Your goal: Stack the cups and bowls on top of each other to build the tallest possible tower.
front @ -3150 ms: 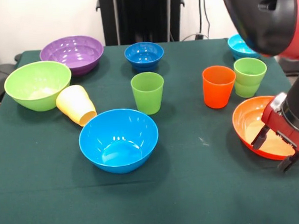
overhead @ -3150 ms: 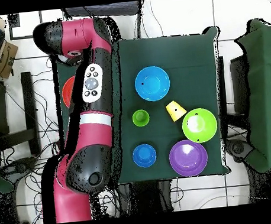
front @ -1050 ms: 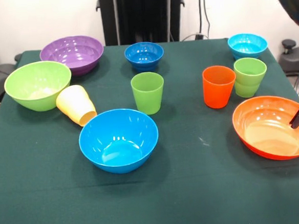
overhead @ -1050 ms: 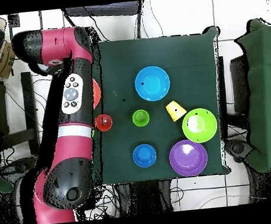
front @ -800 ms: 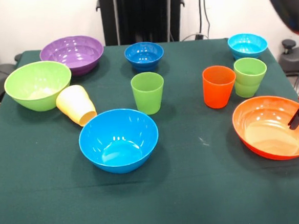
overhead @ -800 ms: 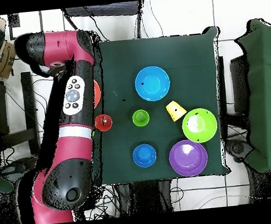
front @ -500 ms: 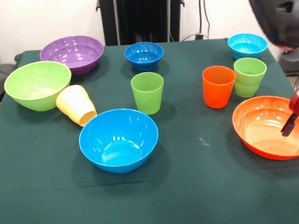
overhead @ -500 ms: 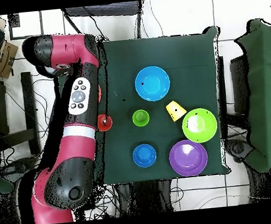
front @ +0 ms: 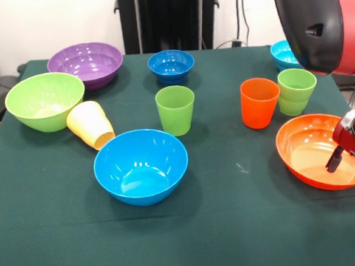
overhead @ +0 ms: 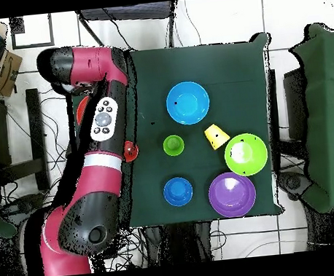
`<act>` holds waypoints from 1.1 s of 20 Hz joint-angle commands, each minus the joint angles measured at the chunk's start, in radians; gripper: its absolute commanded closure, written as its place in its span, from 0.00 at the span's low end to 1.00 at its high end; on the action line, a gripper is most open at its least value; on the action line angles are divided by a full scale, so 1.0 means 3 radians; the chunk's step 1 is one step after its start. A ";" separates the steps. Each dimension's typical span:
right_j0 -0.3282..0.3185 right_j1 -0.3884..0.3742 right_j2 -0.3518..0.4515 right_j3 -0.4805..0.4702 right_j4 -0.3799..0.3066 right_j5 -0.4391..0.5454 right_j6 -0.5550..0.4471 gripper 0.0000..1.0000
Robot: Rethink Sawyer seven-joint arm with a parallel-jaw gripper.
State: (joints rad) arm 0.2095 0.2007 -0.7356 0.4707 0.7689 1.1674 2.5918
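Observation:
My gripper (front: pixel 350 173) is open at the right edge of the front view. One finger (front: pixel 334 160) is inside the orange bowl (front: pixel 307 151) and the other is outside its near right rim. The blue bowl (front: pixel 141 166), lime green bowl (front: pixel 44 99) and purple bowl (front: pixel 85 63) stand apart, none nested. The dark blue bowl (front: pixel 171 64) is at the back. The turquoise bowl (front: pixel 281 54) is partly behind the arm. The green cup (front: pixel 176 110), orange cup (front: pixel 259 102) and light green cup (front: pixel 296 91) stand upright. The yellow cup (front: pixel 90 124) lies on its side.
The arm's bulky upper link (front: pixel 316 20) hangs over the table's back right corner. In the overhead view the arm (overhead: pixel 103 124) covers the table's left edge, the orange bowl and most of the orange cup (overhead: pixel 132 151). The blue bowl (overhead: pixel 188 103) shows there in full.
The gripper has come back in from the right edge and lower, onto the orange bowl's near right rim. The upper arm has swung left in front of the turquoise bowl. Cups and bowls have not moved.

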 commanded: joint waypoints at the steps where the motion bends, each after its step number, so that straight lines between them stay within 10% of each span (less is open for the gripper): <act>1: -0.0052 0.0161 0.0339 0.0094 -0.0234 -0.0198 -0.0011 0.00; 19: 0.0036 0.0398 0.0229 0.0096 -0.0275 -0.0404 0.0252 0.00; 20: 0.0056 0.0390 0.0219 0.0151 -0.0299 -0.0449 0.0249 1.00; 22: 0.0059 0.0404 0.0161 0.0148 -0.0348 -0.0489 0.0255 1.00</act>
State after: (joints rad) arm 0.2145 0.2800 -0.7403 0.4365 0.7668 1.1387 2.5920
